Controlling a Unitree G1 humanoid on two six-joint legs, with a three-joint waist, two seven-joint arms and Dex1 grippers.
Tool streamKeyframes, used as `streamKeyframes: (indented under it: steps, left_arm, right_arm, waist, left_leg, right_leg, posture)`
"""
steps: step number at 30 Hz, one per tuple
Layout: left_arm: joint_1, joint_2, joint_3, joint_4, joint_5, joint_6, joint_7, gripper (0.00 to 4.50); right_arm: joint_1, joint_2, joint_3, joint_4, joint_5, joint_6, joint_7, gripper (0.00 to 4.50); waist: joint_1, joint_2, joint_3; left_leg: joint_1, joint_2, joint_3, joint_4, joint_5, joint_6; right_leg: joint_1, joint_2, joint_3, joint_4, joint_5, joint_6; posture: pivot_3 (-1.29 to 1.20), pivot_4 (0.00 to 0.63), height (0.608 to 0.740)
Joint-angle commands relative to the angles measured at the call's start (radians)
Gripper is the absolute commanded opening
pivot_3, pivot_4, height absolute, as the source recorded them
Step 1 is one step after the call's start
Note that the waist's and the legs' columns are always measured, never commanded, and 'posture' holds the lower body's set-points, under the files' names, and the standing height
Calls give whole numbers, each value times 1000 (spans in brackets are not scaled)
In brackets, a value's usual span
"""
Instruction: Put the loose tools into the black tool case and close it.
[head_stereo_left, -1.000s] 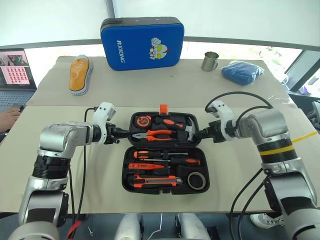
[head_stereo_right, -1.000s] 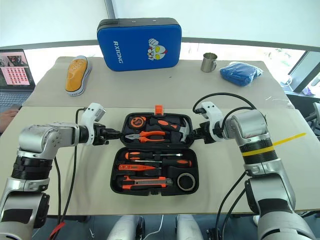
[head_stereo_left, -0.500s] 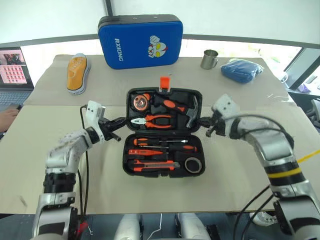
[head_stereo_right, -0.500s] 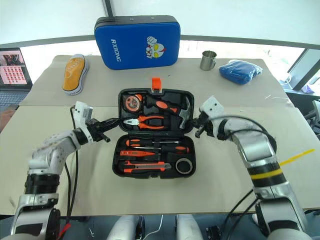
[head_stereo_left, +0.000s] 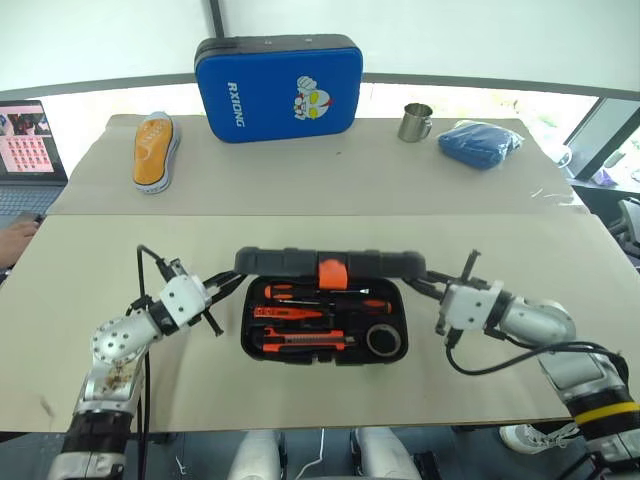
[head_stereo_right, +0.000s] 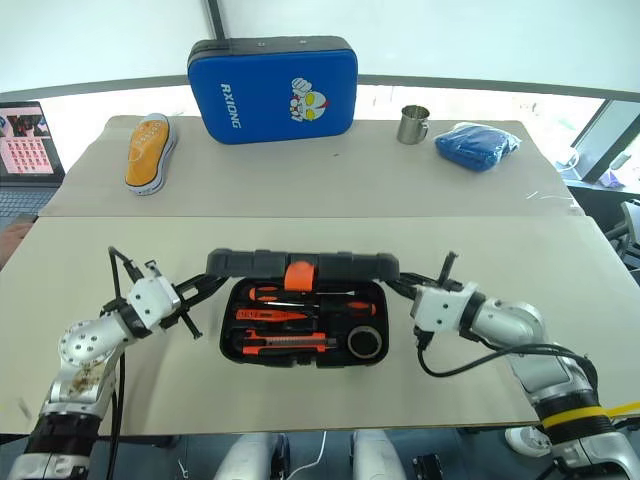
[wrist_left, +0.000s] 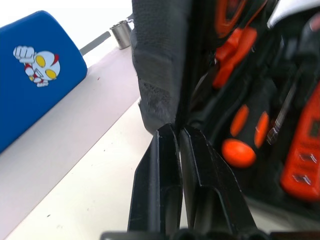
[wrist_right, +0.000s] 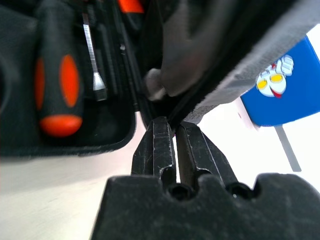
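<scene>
The beige cloth-covered counter (head_stereo_left: 300, 190) has wide bare surface on every side of the black plastic hinged tool case (head_stereo_left: 323, 318), which sits near its front edge, between the arms. Well behind it, at the far edge, stand the larger blue cartoon-printed case (head_stereo_left: 280, 87), an orange shoe (head_stereo_left: 155, 150), a crumpled blue cloth (head_stereo_left: 482, 142) and a small steel mug (head_stereo_left: 416, 122).

The case's ribbed lid (head_stereo_left: 330, 263) with its orange latch (head_stereo_left: 332, 272) has swung from lying flat open to standing half raised over the tray, hiding the upper slots. In the tray lie two black-and-orange-handled screwdrivers (head_stereo_left: 300, 294), an orange-and-black utility knife (head_stereo_left: 305, 345) and a small dark tape roll (head_stereo_left: 383, 340).

The left claw (wrist_left: 176, 137) is pinched narrow on the lid's left corner; the right claw (wrist_right: 174, 131) likewise nips the right corner, with a thin gap between its fingers. Both arms have drawn back toward the front edge.
</scene>
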Motion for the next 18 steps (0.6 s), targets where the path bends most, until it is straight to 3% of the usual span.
streamKeyframes:
  steps: [1, 2, 7, 9, 11, 13, 16, 18]
  left_arm:
    - [75, 40, 47, 25, -6, 35, 27, 0]
    - [84, 46, 55, 20, -22, 52, 31, 698]
    - [61, 103, 76, 63, -80, 146, -16, 2531]
    - [37, 133, 67, 76, -123, 213, -82, 2593]
    - [21, 150, 61, 79, -144, 263, -115, 2593]
    - [-40, 155, 47, 102, -151, 306, -136, 2593]
    - [-163, 145, 11, 151, -134, 369, -150, 1845]
    - [-242, 130, -20, 195, -110, 383, -154, 1093]
  right_arm:
    - [38, -24, -56, 37, -2, -18, -6, 1742]
    - [45, -28, -67, 33, -1, -15, -11, 2041]
    - [115, -50, -131, 12, 60, 6, 10, 3852]
    - [169, -61, -155, -40, 138, 73, 63, 4441]
    - [216, -77, -162, -100, 207, 144, 121, 4441]
    - [290, -99, -168, -217, 313, 241, 188, 3781]
    - [395, -148, -158, -397, 396, 405, 260, 2793]
    - [444, -165, -147, -486, 410, 483, 279, 2101]
  waist:
    - [-8, 0, 1]
    - [-18, 2, 1]
    - [-24, 2, 2]
    - [-13, 1, 2]
    - [-2, 2, 2]
    - [3, 2, 2]
    - [13, 1, 2]
    - [16, 0, 1]
  left_leg:
    - [5, 1, 1, -3, 0, 0]
    - [10, 1, 2, -5, 0, 0]
    - [13, 2, 2, -5, 0, 0]
    - [12, 1, 3, -5, 0, 0]
    - [11, 2, 4, -5, 0, 0]
    - [11, 2, 4, -5, 0, 0]
    - [10, 1, 4, -3, 0, 0]
    - [10, 1, 4, -3, 0, 0]
  right_leg:
    - [4, 0, 0, -2, 0, 0]
    - [7, 0, 2, -3, 0, 0]
    - [8, 2, 1, 0, -1, -2]
    - [9, 2, 0, 0, -1, -2]
    - [9, 1, 0, -1, -1, -2]
    - [8, 1, 0, -1, -1, -1]
    - [9, 1, -1, -1, -1, -1]
    - [9, 1, -1, 0, -1, -1]
  posture:
    - [0, 150, 740]
    - [0, 150, 740]
    - [0, 150, 740]
    - [0, 150, 740]
    - [0, 150, 740]
    - [0, 150, 740]
    - [0, 150, 740]
    - [0, 150, 740]
